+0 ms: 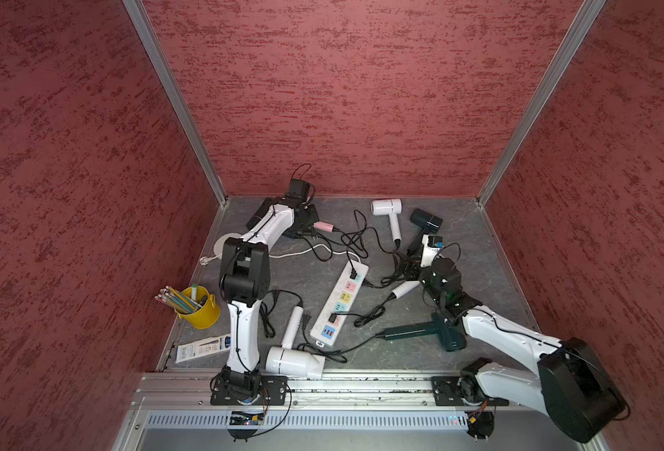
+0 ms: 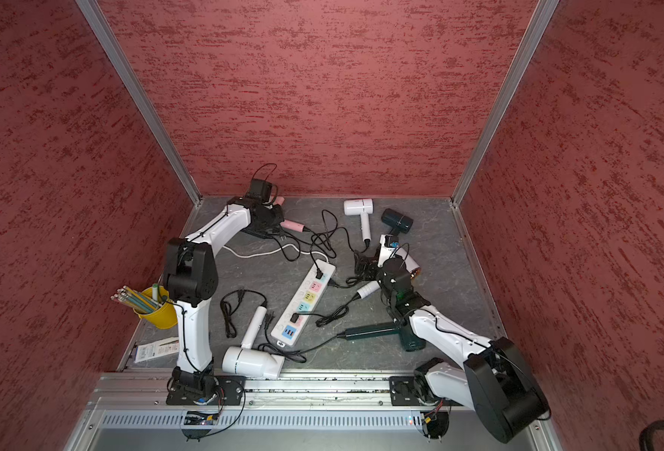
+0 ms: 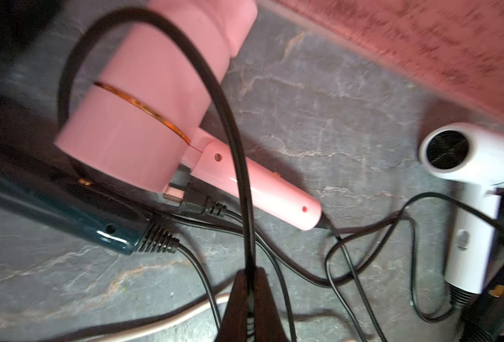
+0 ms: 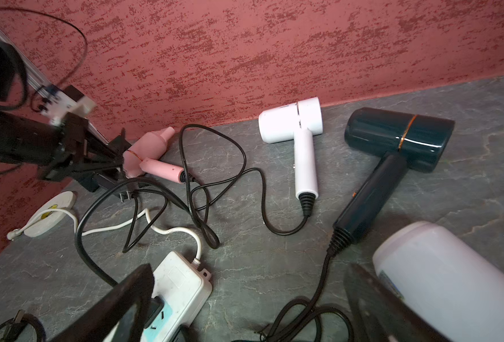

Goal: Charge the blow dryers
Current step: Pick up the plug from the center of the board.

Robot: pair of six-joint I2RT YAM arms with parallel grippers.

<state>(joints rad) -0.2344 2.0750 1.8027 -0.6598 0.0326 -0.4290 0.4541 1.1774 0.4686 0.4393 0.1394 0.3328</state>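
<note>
So the left fingers [image 3: 265, 299] are clamped shut on a limp black cord [image 3: 239, 154] looping across the pink dryer [image 3: 144, 112], the right fingers [image 4: 120, 308] are wide open and empty, and I'd grip nearer the cord's stiff end.

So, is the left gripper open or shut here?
Shut on a black cord: in the left wrist view the left gripper pinches it, fingers together, by the pink dryer.

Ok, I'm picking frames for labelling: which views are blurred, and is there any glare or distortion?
Left wrist view: motion-smeared throughout, pink dryer soft-edged. Right wrist view: mostly sharp, near white dryer out of focus, glare streak on the dark dryer. Both top views: sharp, wide-angle lens splays the walls.
</note>
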